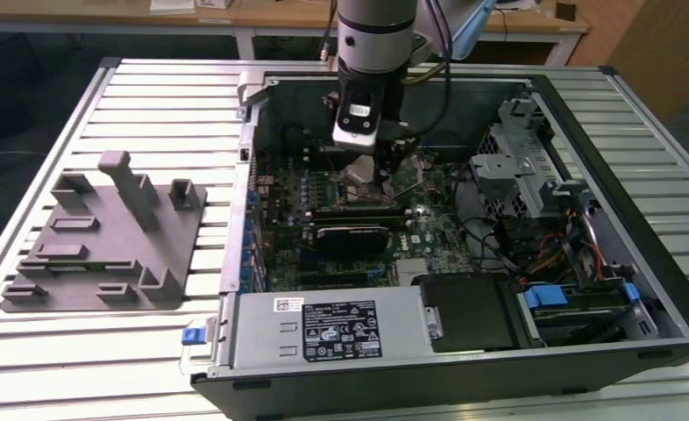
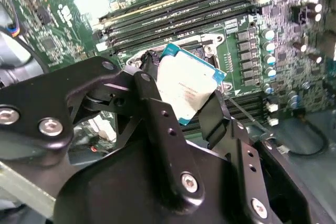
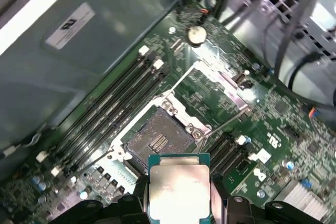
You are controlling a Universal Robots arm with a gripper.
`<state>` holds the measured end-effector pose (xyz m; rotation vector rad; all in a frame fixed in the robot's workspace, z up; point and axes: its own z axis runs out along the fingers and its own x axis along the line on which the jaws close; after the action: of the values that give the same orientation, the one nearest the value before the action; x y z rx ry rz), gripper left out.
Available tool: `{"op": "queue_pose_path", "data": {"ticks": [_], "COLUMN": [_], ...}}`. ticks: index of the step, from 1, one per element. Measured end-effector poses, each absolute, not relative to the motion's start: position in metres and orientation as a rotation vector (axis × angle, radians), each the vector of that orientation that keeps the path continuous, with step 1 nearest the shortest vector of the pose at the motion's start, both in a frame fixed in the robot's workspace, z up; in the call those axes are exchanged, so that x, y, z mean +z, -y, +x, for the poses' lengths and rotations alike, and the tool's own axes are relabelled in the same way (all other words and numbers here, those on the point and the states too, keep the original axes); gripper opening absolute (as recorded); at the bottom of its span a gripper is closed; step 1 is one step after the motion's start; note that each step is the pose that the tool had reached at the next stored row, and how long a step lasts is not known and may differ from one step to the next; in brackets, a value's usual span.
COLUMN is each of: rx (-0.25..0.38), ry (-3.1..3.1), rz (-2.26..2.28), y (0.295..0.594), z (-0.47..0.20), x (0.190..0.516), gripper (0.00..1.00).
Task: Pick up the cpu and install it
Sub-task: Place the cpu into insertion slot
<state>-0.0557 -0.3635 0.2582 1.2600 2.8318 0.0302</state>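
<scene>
My gripper (image 2: 181, 95) is shut on the cpu (image 3: 178, 190), a flat square chip with a silvery top plate and a teal rim, also seen as the cpu (image 2: 186, 85) between black fingers (image 2: 155, 114). It hangs a little above the open motherboard socket (image 3: 157, 140), beside it rather than seated. In the exterior view my gripper (image 1: 365, 168) reaches down inside the computer case over the socket (image 1: 362, 189).
The open computer case (image 1: 625, 175) surrounds the motherboard, with memory slots (image 3: 113, 106), cables (image 1: 532, 237) and a drive cage (image 1: 520, 167) toward the exterior view's right. A power supply (image 1: 333, 329) lies at the front. A grey holder block (image 1: 105, 237) stands on the slatted table.
</scene>
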Motion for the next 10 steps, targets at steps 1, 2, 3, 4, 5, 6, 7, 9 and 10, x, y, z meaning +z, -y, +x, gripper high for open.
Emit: {"op": "queue_pose_path", "data": {"ticks": [1, 2, 3, 4, 5, 6, 7, 9, 10], "rx": [0.029, 0.029, 0.028, 0.028, 0.027, 0.027, 0.026, 0.025, 0.024], "ry": [-2.820, -2.808, -2.796, -2.783, -2.771, -2.758, -2.745, -2.719, -2.704], "rz": [1.285, 1.311, 1.337, 1.362, 1.387, 1.412, 1.437, 1.486, 1.512], "y": [0.3636, 0.3635, 0.3635, 0.3636, 0.3636, 0.3635, 0.3636, 0.3636, 0.3636], "z": [-0.0557, -0.0557, -0.0557, -0.0557, -0.0557, -0.0557, -0.0557, -0.0557, -0.0557], "x": [0.2582, 0.2581, 0.2579, 0.2578, 0.2577, 0.2575, 0.2574, 0.2572, 0.2570], "gripper": [0.55, 0.55, 0.55, 0.55, 0.55, 0.55, 0.55, 0.55, 0.55]}}
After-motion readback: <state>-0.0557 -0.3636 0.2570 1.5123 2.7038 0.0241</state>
